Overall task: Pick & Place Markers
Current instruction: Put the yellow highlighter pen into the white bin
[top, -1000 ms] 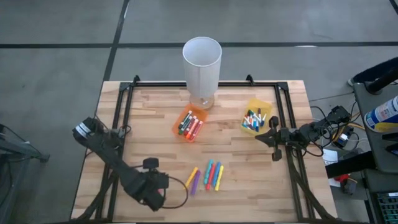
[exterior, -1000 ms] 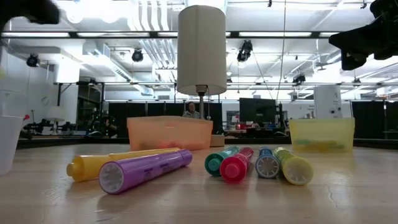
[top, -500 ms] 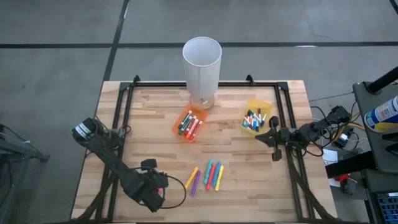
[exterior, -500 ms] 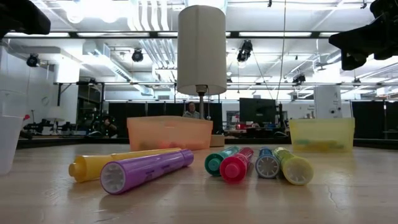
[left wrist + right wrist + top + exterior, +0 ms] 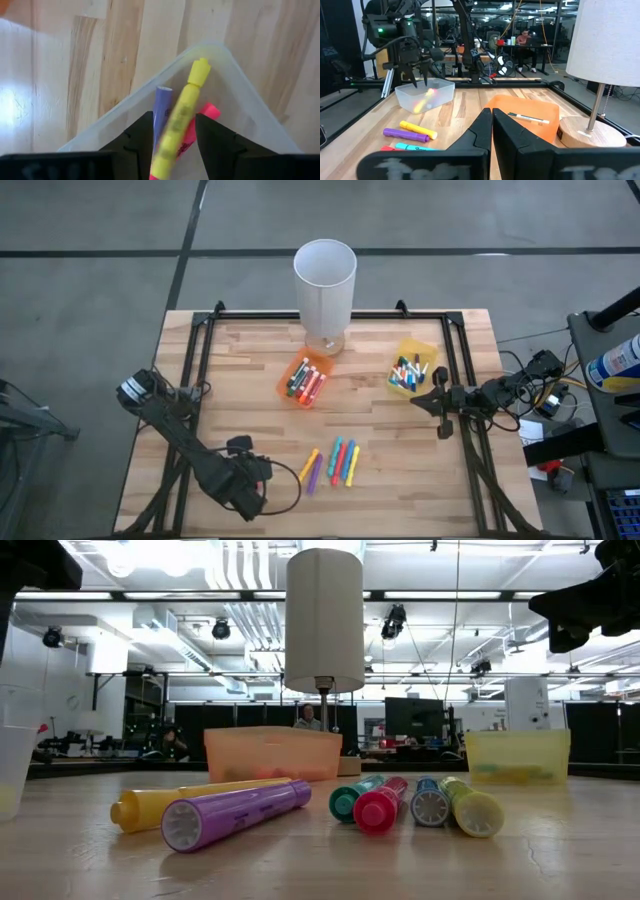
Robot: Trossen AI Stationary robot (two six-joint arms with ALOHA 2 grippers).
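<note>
Marker [image 5: 181,122] between left claw [image 5: 172,137] fingers, over bin [image 5: 240,107].

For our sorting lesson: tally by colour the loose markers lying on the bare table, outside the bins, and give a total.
yellow markers: 2
purple marker: 1
teal marker: 1
red marker: 1
blue marker: 1
Total: 6
</note>
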